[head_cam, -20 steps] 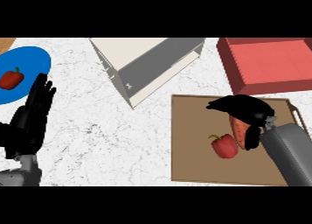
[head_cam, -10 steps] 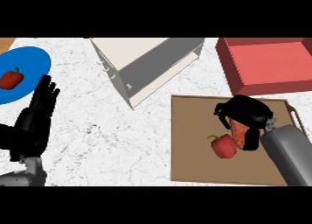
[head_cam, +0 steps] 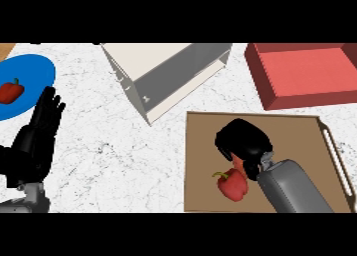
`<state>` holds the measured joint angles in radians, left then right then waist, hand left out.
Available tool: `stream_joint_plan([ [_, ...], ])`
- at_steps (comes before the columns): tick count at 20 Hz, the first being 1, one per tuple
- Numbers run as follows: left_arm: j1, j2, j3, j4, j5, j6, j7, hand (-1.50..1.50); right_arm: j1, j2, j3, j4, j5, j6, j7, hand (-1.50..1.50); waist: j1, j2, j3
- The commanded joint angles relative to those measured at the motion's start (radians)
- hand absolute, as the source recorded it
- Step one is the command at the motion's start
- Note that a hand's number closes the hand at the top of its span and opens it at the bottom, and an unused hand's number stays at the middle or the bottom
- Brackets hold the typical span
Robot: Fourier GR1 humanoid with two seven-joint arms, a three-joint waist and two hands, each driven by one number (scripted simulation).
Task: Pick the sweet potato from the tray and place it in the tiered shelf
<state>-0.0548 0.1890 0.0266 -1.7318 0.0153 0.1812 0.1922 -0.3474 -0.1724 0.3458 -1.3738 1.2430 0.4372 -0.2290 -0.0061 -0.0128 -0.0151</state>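
Note:
The sweet potato [head_cam: 241, 166] is orange and lies on the brown tray [head_cam: 292, 132]; only a small strip of it shows below my right hand [head_cam: 244, 141]. That hand sits on top of it with its fingers curled down round it. A red bell pepper [head_cam: 233, 185] lies on the tray touching the sweet potato's near end. The white tiered shelf [head_cam: 170, 70] stands at the back centre, apart from the tray. My left hand [head_cam: 35, 137] rests open at the left, fingers up.
A blue plate [head_cam: 29, 75] at the far left carries a second red pepper [head_cam: 9, 92]. A red bin [head_cam: 310, 75] stands at the back right, behind the tray. White marbled counter [head_cam: 122, 160] lies between the left hand and the tray.
My right hand has moved left and nearer across the tray and come down over the sweet potato, which now shows far less. The left hand has barely shifted.

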Motion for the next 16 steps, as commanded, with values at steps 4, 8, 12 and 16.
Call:
stream_joint_plan([
  [4,0.009,-0.016,0.011,0.075,-0.002,-0.014,-0.086,0.00,0.090,0.168,0.057,-0.245,-0.144,0.165,0.197,1.50,-0.004,0.009,0.014],
  [8,-0.002,-0.013,0.001,0.014,0.007,-0.015,-0.016,0.00,0.082,0.171,-0.053,-0.410,-0.377,0.180,0.281,1.50,-0.007,0.005,0.015],
  [12,0.013,-0.014,-0.004,0.008,-0.004,-0.012,-0.014,0.00,0.015,0.172,-0.127,-0.543,-0.594,0.183,0.481,1.50,0.000,0.005,0.015],
  [16,-0.012,-0.019,0.004,0.021,-0.012,0.002,-0.015,0.00,-0.087,0.172,-0.167,-0.661,-0.672,0.128,0.740,1.50,0.001,0.006,0.014],
])
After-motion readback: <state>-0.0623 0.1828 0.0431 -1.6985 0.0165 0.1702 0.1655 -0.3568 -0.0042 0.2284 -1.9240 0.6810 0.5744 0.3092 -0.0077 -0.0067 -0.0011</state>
